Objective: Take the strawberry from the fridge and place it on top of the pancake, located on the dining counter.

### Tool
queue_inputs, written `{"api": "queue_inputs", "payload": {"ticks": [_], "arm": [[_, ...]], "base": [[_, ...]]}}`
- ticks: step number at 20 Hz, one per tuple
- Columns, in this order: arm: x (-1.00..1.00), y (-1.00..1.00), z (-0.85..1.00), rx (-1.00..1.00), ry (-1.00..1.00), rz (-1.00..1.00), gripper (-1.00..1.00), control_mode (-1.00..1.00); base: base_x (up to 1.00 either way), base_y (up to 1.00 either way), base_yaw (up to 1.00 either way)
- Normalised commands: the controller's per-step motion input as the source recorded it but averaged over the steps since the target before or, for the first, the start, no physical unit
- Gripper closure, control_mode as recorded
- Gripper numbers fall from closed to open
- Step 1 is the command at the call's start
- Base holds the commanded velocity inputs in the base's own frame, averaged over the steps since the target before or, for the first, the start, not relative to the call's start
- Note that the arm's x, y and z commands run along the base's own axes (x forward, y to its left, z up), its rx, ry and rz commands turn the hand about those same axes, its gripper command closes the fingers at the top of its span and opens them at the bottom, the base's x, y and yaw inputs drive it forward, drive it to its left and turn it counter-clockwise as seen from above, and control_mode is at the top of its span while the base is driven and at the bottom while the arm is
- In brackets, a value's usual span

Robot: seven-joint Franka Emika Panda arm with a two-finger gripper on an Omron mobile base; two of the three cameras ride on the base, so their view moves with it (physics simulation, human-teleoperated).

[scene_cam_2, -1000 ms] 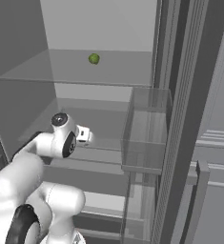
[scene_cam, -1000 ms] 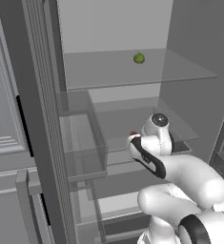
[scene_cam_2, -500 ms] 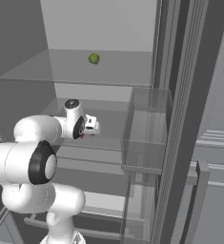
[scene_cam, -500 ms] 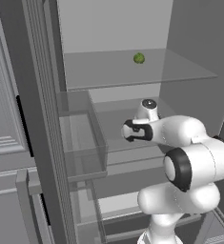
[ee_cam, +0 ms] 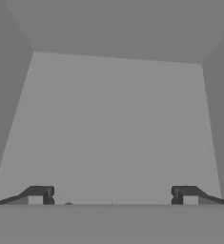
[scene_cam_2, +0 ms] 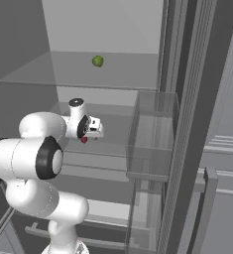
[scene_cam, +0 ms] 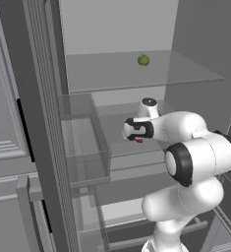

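Risk of nudging the strawberry point(scene_cam: 139, 141) off its fridge point(scene_cam: 117, 29) shelf, sitting at six o'clock just under the gripper point(ee_cam: 112, 195), jaws wide and empty, if closed off-centre.

Tiny red strawberry point(scene_cam: 139, 141) on middle fridge point(scene_cam: 117, 29) shelf
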Motion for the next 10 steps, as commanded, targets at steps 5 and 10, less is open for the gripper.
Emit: {"api": "queue_inputs", "payload": {"ticks": [5, 10], "arm": [[-0.1, 0.01, -0.24, 0.0, 0.0, 0.0, -1.0, -1.0], [-0.22, 0.0, -0.02, 0.0, -0.01, -0.02, -1.0, -1.0]], "base": [[0.0, 0.0, 0.0], [0.0, 0.0, 0.0]]}}
